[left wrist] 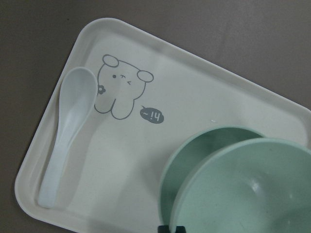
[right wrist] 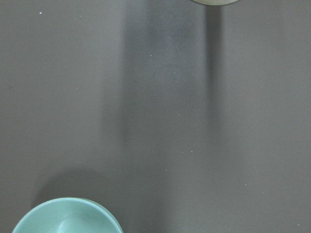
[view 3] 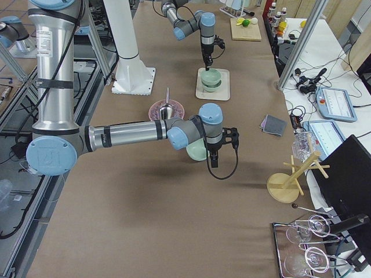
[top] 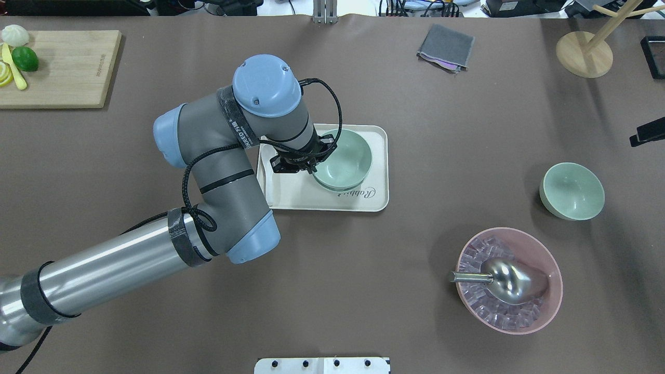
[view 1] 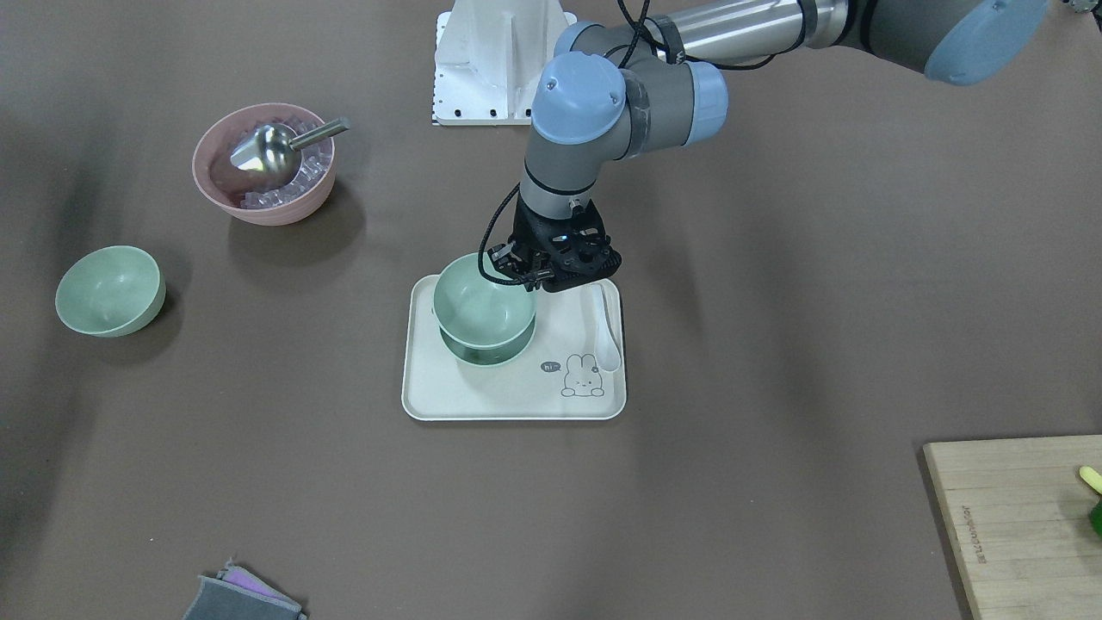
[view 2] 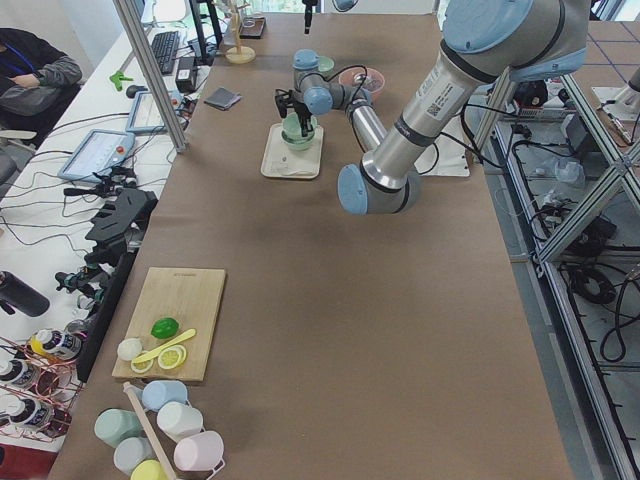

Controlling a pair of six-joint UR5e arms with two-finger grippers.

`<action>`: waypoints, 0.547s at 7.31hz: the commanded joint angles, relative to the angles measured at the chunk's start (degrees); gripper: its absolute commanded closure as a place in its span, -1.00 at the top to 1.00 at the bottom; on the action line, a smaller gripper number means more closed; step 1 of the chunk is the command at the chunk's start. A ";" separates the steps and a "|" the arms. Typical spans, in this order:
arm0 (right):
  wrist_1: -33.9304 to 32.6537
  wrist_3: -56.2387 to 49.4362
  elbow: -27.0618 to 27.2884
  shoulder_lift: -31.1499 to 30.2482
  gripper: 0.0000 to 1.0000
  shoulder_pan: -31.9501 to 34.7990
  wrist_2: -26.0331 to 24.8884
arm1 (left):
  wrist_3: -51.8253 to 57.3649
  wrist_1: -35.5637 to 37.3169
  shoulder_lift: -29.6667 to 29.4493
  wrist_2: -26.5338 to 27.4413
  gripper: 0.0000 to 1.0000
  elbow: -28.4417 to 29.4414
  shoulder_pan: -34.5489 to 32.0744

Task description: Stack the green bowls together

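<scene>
left hand [view 1: 521,269]: points down over the tray; its fingers are clamped together on the rim of the upper green bowl [view 1: 482,297], on that bowl's side toward the robot's left
upper green bowl: held mouth-up directly over the lower green bowl [view 1: 489,351]; shifted a little to one side, so a crescent of the lower rim shows in the left wrist view; whether the two touch I cannot tell
lower green bowl: stands upright on the tray [view 1: 516,403]
tray: pale, with a rabbit drawing; lies flat near the middle of the surface [view 1: 775,344]; a white spoon [view 1: 608,337] lies along one edge, beside the bowls and apart from them
third green bowl [view 1: 109,290]: alone on the surface; well apart from the tray; near the pink bowl [view 1: 205,185], which carries a metal scoop [view 1: 265,153]
right hand [view 3: 213,162]: hangs pointing down just beside the third green bowl; seen only from the side, so I cannot tell whether its fingers are apart or together
</scene>
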 commanded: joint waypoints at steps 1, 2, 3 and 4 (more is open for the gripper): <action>0.00 0.00 0.00 0.00 1.00 -0.03 0.00 | 0.00 -2.42 -0.18 0.12 -1.00 2.19 0.05; 0.00 0.00 0.00 0.00 1.00 -0.03 0.00 | 0.00 -4.27 -0.09 0.12 -1.00 3.43 0.05; 0.00 0.00 0.00 0.00 1.00 0.06 0.00 | 0.00 -4.55 -0.18 0.12 -1.00 3.79 0.14; 0.00 0.00 0.00 0.00 1.00 -0.03 0.00 | 0.00 -4.55 -0.18 0.12 -1.00 3.79 0.14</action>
